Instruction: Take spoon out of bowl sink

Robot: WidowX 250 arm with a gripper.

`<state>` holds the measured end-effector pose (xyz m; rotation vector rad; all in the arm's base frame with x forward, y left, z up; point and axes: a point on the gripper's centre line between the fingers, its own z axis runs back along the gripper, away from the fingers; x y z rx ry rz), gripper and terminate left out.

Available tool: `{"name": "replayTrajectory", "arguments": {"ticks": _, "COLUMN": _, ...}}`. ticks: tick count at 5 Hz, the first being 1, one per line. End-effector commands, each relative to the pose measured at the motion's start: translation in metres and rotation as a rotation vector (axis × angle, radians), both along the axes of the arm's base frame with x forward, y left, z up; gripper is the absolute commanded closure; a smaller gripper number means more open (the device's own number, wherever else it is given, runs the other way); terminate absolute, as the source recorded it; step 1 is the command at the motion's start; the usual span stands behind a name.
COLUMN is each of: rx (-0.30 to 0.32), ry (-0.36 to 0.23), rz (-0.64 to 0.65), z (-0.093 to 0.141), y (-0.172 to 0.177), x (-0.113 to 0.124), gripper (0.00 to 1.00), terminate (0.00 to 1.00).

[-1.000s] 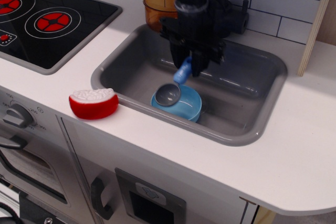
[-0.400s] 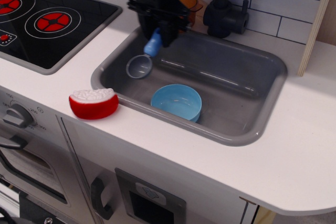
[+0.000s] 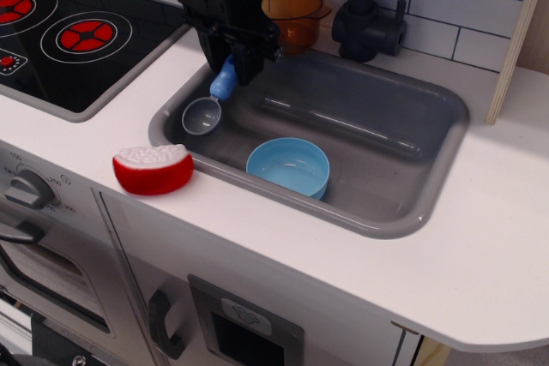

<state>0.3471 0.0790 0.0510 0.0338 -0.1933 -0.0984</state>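
Observation:
My black gripper [image 3: 230,70] is shut on the light-blue handle of the spoon [image 3: 208,105]. The spoon hangs tilted, its dark grey scoop lowest, above the left end of the grey sink [image 3: 403,220], close to the left rim. The light-blue bowl [image 3: 289,166] sits empty on the sink floor near the front wall, to the right of and below the spoon. The spoon does not touch the bowl.
A translucent orange pot [image 3: 294,13] stands on the counter behind the sink. A black faucet [image 3: 367,15] rises at the back. A red and white toy piece [image 3: 153,168] lies on the counter left of the sink. A black stove top [image 3: 77,32] is at the far left.
My gripper has lifted the spoon out of the bowl and carried it left, from over the bowl to the sink's left end. The bowl has stayed in place and is now empty.

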Motion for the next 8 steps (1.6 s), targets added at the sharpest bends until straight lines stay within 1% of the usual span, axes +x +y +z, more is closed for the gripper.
{"name": "replayTrajectory", "arguments": {"ticks": 1, "rx": 0.044, "ry": -0.010, "rz": -0.018, "z": -0.013, "y": -0.004, "x": -0.009, "gripper": 1.00, "terminate": 0.00}}
{"name": "replayTrajectory", "arguments": {"ticks": 3, "rx": 0.056, "ry": -0.010, "rz": 0.037, "z": -0.030, "y": -0.002, "x": 0.000, "gripper": 1.00, "terminate": 0.00}}
{"name": "replayTrajectory", "arguments": {"ticks": 4, "rx": 0.064, "ry": -0.001, "rz": 0.043, "z": -0.033, "y": -0.003, "x": -0.002, "gripper": 0.00, "terminate": 0.00}}
{"name": "replayTrajectory", "arguments": {"ticks": 5, "rx": 0.064, "ry": -0.004, "rz": 0.065, "z": -0.032, "y": -0.002, "x": -0.002, "gripper": 0.00, "terminate": 0.00}}
{"name": "replayTrajectory", "arguments": {"ticks": 6, "rx": 0.053, "ry": -0.011, "rz": 0.096, "z": -0.025, "y": 0.001, "x": 0.000, "gripper": 0.00, "terminate": 0.00}}
{"name": "replayTrajectory", "arguments": {"ticks": 7, "rx": 0.051, "ry": -0.039, "rz": 0.119, "z": -0.007, "y": 0.004, "x": -0.001, "gripper": 0.00, "terminate": 0.00}}
{"name": "replayTrajectory", "arguments": {"ticks": 8, "rx": 0.023, "ry": -0.072, "rz": 0.156, "z": 0.019, "y": 0.005, "x": -0.002, "gripper": 0.00, "terminate": 0.00}}
